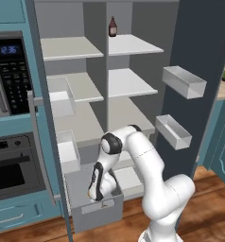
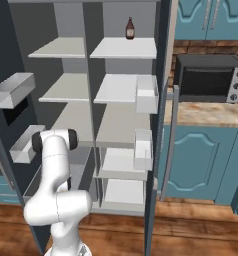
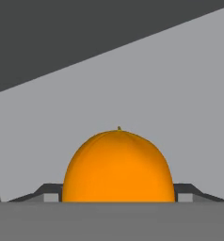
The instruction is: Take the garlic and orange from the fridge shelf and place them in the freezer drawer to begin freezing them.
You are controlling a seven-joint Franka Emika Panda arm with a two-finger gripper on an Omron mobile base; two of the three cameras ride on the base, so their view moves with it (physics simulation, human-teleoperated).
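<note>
Orange fills the lower middle of the hand view: the orange (image 3: pixel 117 167) sits right between the two dark finger tips, one (image 3: pixel 47 193) showing at its left edge and the other at its right. The gripper (image 3: pixel 117 195) has its jaws spread to the fruit's width and appears to pinch it, with a plain grey surface behind and a darker band across the upper left of that frame.

In the left base view the white arm bends down from the lower right, and its gripper (image 1: pixel 96 196) reaches into the freezer drawer (image 1: pixel 98 211), a grey box pulled out at the bottom centre of the frame with its pale front panel facing the camera. The fruit itself cannot be made out there.

Higher up, the fridge shelf (image 1: pixel 135 45) lies in the upper middle of the frame, topmost of the narrower column, and a dark brown bottle (image 1: pixel 112 27) stands upright at its back left. The right base view shows the same bottle (image 2: pixel 130 28) near the top centre, above the same shelf (image 2: pixel 123 48). Clear door bins (image 1: pixel 184 81) hang on the open door at the right of the left base view.
</note>
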